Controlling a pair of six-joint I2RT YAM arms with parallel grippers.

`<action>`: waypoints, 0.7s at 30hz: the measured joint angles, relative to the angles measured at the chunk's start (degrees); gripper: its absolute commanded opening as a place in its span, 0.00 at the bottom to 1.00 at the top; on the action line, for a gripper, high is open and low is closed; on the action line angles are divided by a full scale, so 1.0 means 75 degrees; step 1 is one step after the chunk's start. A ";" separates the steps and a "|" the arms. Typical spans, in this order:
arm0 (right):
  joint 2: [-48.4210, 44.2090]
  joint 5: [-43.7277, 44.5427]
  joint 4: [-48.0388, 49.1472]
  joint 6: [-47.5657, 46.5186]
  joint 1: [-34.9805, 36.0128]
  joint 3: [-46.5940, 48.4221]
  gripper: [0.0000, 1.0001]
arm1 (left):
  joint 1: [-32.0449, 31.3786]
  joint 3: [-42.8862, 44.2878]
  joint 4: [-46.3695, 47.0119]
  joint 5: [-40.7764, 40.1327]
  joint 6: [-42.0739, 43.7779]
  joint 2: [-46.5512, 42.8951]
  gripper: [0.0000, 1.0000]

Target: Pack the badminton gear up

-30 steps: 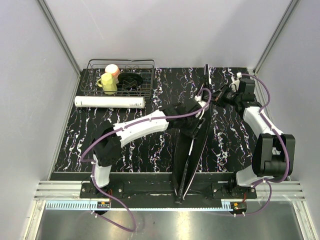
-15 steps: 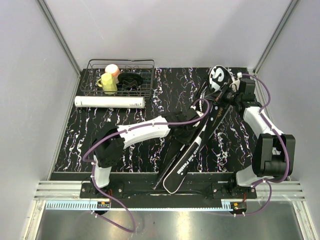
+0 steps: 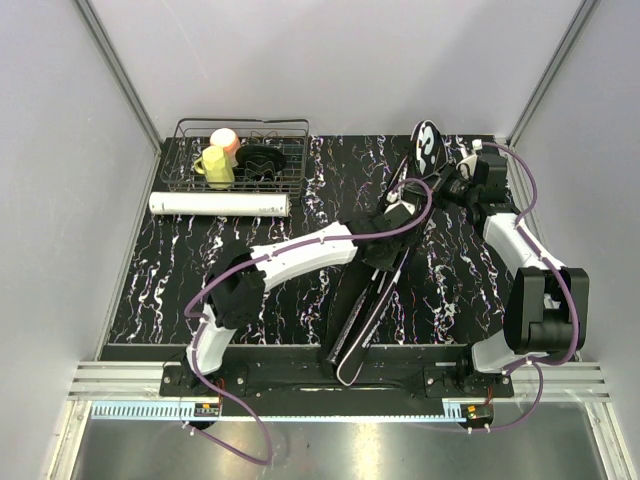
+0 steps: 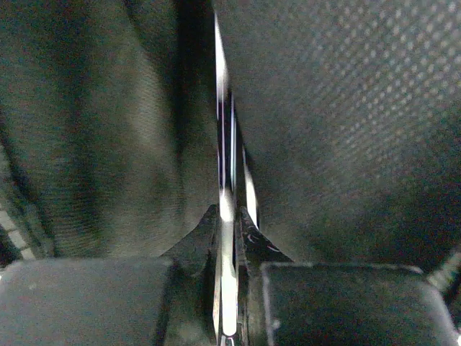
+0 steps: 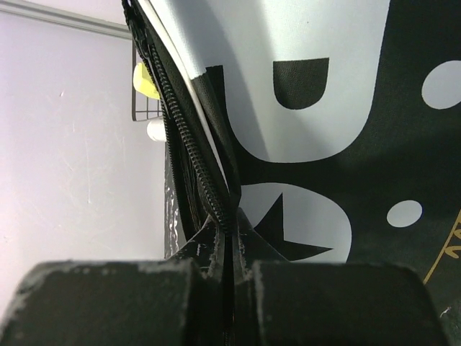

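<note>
The black racket-shaped "SPORT" bag (image 3: 362,305) runs from its white-lettered head (image 3: 428,148) at the back right down to the table's front edge, tilted on its side. My left gripper (image 3: 396,222) is shut on a racket's shaft inside the open bag; in the left wrist view (image 4: 230,238) dark fabric (image 4: 346,108) fills both sides of a thin bright shaft between the jaws. My right gripper (image 3: 452,186) is shut on the bag's zipper edge (image 5: 189,137) near the head, as the right wrist view (image 5: 230,232) shows. The long white tube (image 3: 220,204) lies at the back left. Shuttlecocks are not visible.
A black wire basket (image 3: 285,128) with a yellow cup (image 3: 215,166) and a pink cup (image 3: 225,138) stands at the back left, just behind the tube. Grey walls close in the left, back and right. The bag's lower end overhangs the front rail (image 3: 300,378).
The bag went from standing edge-on to lying flatter, then tilted up again, its head turning narrower. My left gripper has moved up along the bag towards the back right.
</note>
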 measured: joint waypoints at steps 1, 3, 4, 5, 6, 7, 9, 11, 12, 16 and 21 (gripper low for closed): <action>0.0003 0.0009 0.0055 0.0026 0.0000 0.0000 0.00 | -0.0023 -0.0006 0.0079 -0.0061 -0.0017 0.0085 0.11; 0.0009 0.0041 0.0099 0.0058 0.0000 -0.0003 0.00 | -0.0052 -0.0026 0.0210 -0.0096 -0.0044 0.0163 0.33; 0.0020 0.0044 0.0114 0.0076 0.0000 -0.0003 0.00 | -0.0055 -0.0044 0.0271 -0.0090 -0.0015 0.0166 0.41; 0.0029 -0.0041 0.0114 0.0111 0.0003 -0.0003 0.00 | -0.0041 -0.0047 0.0452 -0.0090 0.0032 0.0166 0.48; 0.0035 -0.0111 0.0108 0.0125 0.0026 -0.0006 0.00 | -0.0023 -0.0047 0.0580 -0.0079 0.0096 0.0163 0.69; 0.0050 -0.0195 0.0108 0.0131 0.0052 -0.0006 0.00 | 0.0012 -0.0050 0.0697 -0.0067 0.0125 0.0146 0.71; 0.0082 -0.0286 0.0093 0.0131 0.0085 -0.0006 0.00 | 0.0064 -0.0248 0.0842 -0.0032 0.0219 -0.0015 0.73; 0.0122 -0.0408 0.0085 0.0128 0.0105 -0.0006 0.00 | 0.0137 -0.0731 0.1023 0.0189 0.0248 -0.0425 0.73; 0.0149 -0.0460 0.0085 0.0131 0.0119 -0.0006 0.00 | 0.0149 -0.1058 0.1169 0.0321 0.0283 -0.0714 0.73; 0.0289 -0.0580 0.0090 0.0125 0.0172 -0.0006 0.00 | 0.0137 -0.2719 0.1565 0.0988 0.0495 -0.2620 0.87; 0.0452 -0.0635 0.0085 0.0128 0.0172 -0.0006 0.00 | 0.0122 -0.4048 0.1926 0.1349 0.0624 -0.4642 0.98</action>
